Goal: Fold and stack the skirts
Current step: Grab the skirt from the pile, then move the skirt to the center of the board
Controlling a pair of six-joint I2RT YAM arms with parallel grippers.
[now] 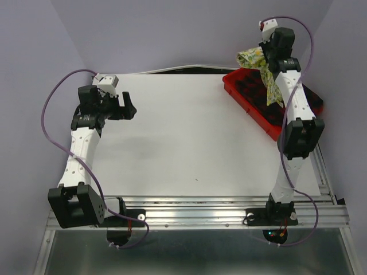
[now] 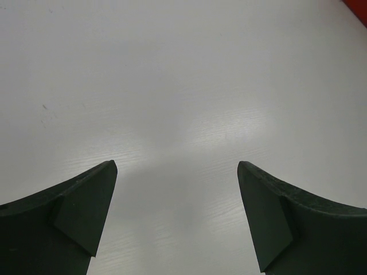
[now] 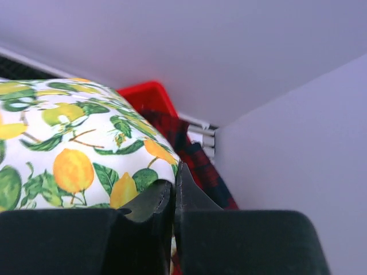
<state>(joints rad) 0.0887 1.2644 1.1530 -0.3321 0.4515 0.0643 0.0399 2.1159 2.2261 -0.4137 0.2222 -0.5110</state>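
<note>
- The room's walls are pale lilac: the left wall [image 1: 34,57] and back wall [image 1: 172,28] meet in a corner behind the counter's far left.
- The left arm [image 1: 80,149] rises from its base on the near rail and bends over the left side of the counter, with a purple cable [image 1: 51,103] looping beside it.
- The left gripper [image 1: 127,106] [image 2: 178,167] hangs above the bare surface with its fingers spread wide apart and nothing between them.
- The counter [image 1: 189,137] [image 2: 172,86] is a flat, matte white sheet. The left wrist view shows a soft glare patch and a few faint scuff marks on it.
- An aluminium rail [image 1: 200,212] runs along the near edge and carries both arm bases.
- The lemon-print skirt [image 1: 255,57] [image 3: 74,137] is lifted off the surface at the far right. It is bunched near the top, and a tail of it drapes down in front of the right arm, over the tray.
- The right gripper [image 1: 268,57] [image 3: 174,183] is raised high and pinches the lemon-print skirt, its fingers pressed nearly together on the cloth.
- The red plastic tray [image 1: 230,80] [image 3: 146,94] sits askew at the far right corner of the counter.
- The red-and-black plaid skirt [image 1: 252,86] [image 3: 198,160] lies inside the tray, below the hanging lemon-print one.
- The right wall [image 1: 350,86] [image 3: 298,143], also lilac, stands close beside the tray.
</note>
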